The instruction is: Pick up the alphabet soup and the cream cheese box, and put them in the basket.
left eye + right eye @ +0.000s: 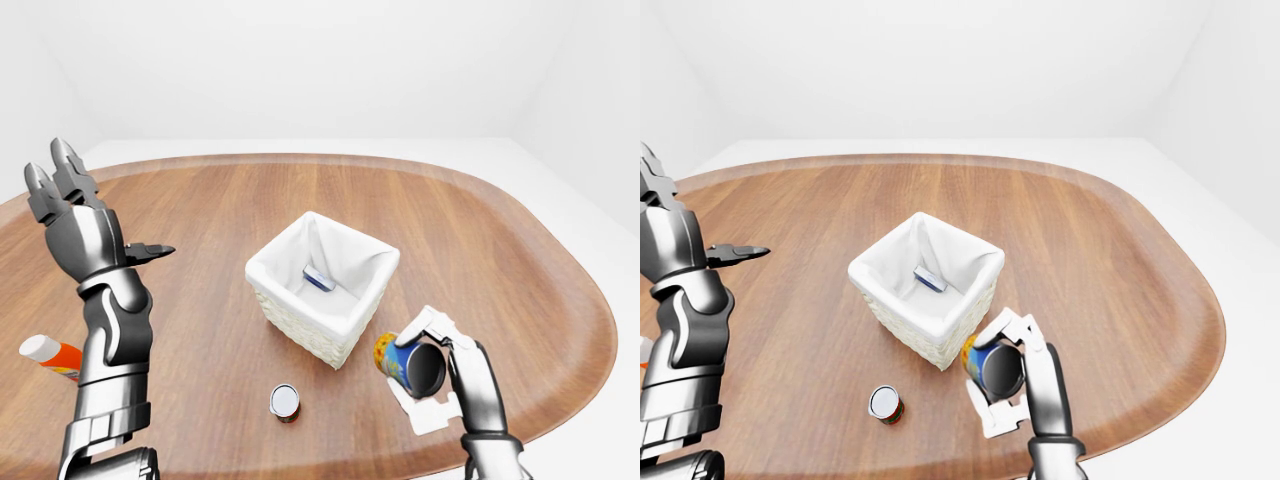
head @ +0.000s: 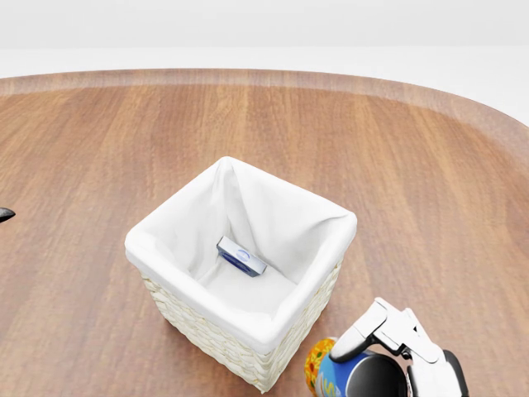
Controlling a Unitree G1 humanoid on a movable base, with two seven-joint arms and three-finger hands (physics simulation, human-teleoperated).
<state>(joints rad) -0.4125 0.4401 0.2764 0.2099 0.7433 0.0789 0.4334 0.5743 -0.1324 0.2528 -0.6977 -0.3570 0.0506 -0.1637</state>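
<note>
While the right hand (image 1: pixel 440 365) clasps the alphabet soup (image 1: pixel 410 365) just right of the basket (image 1: pixel 300 325) on the table (image 1: pixel 500 250), the cream cheese box (image 2: pixel 241 256) lies inside the basket. The left hand (image 1: pixel 75 215) hovers far left, fingers spread, holding nothing.

Small upright can (image 1: pixel 285 402) and orange-and-white bottle (image 1: pixel 50 356) lying on wooden table (image 1: pixel 500 250).

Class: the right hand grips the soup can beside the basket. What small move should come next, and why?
Probably lift the alphabet soup up and leftward over the basket rim. The right hand grips it tilted, low beside the wall; the cream cheese box already lies inside.
</note>
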